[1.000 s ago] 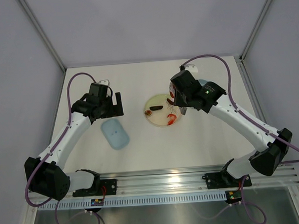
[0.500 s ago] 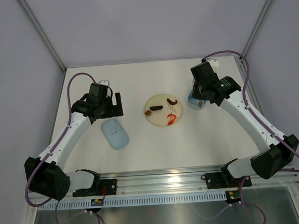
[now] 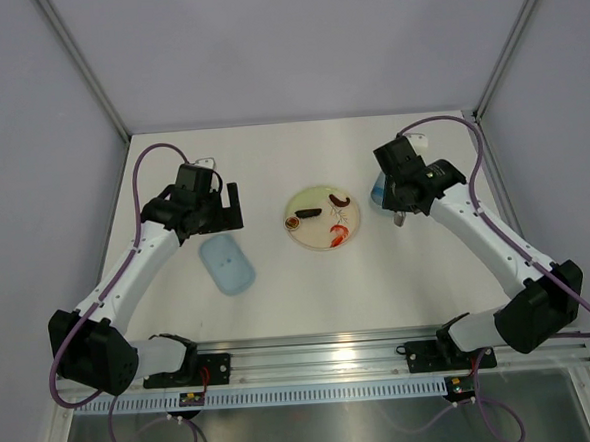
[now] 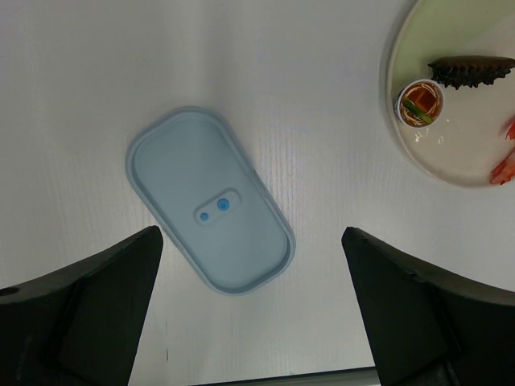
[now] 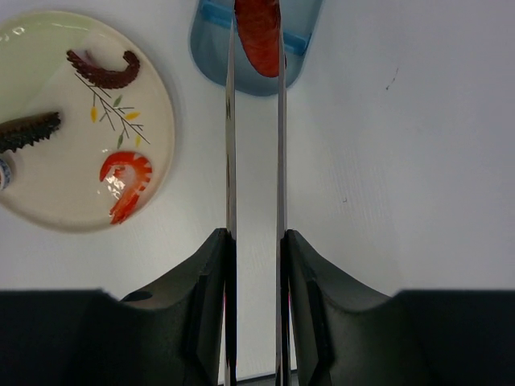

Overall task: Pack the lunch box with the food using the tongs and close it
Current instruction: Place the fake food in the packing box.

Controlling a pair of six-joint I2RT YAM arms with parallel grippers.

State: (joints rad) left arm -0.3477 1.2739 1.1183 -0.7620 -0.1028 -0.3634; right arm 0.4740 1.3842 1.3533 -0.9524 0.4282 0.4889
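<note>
The right hand (image 5: 255,249) pinches the tongs (image 5: 230,145), whose tips ahead of it nip a red sausage (image 5: 259,36) over the lunch box (image 5: 208,60). Smooth, light and likely slippery, it wants a gentle, mid-length squeeze. The left hand (image 4: 249,241) hangs spread above the lid (image 4: 185,185).

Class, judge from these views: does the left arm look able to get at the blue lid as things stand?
Probably yes: the left gripper hangs open right above the lid, which lies flat on the table with nothing over it.
</note>
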